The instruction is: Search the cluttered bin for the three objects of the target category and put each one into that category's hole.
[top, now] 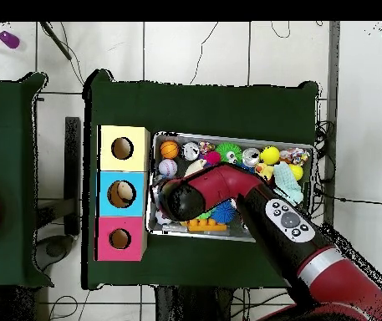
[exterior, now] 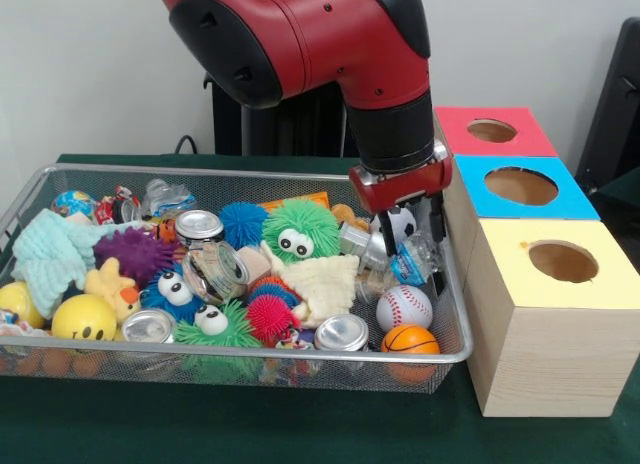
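Bin (exterior: 30, 189) of wire mesh sits on the green surface (exterior: 240, 424), crowded with a smiley ball (exterior: 83, 317), spiky balls, tins and cloths. Toward its right end lie a baseball (exterior: 404, 307) and a small basketball (exterior: 410, 340). Tool (exterior: 412, 246) hangs low over that end, beside a soccer ball (exterior: 402, 224), its dark fingers around a crumpled clear plastic bottle (exterior: 412, 259); whether they grip it firmly cannot be told. Further right stand red, blue and yellow boxes (exterior: 560, 314), each with a hole. Judged step: picking. Next move calls for making sure of the grip on the bottle, then a clean lift clear of the rim, then travel to the correct hole.
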{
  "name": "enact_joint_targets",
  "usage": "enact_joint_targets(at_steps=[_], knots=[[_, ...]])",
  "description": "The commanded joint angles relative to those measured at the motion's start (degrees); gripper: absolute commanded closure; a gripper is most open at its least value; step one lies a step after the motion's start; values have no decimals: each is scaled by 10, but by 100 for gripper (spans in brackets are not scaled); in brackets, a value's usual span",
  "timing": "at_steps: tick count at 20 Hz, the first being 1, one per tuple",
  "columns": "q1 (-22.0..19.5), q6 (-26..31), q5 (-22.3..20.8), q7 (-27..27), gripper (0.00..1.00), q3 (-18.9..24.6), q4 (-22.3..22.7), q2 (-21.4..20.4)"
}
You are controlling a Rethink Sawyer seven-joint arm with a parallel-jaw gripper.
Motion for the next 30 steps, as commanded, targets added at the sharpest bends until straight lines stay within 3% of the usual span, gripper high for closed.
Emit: enact_joint_targets(at_steps=[1,5,6,9,22,30], knots=[[3,-24,-27,-50,0,-11,-59,-1],[0,-31,-23,-42,0,-11,-57,1],[-2,-29,-23,-48,100,-10,-55,1],[-11,-15,-15,-70,100,1,-54,8],[-11,-7,-16,-79,100,1,-52,7],[-14,81,33,-107,100,10,-53,-21]])
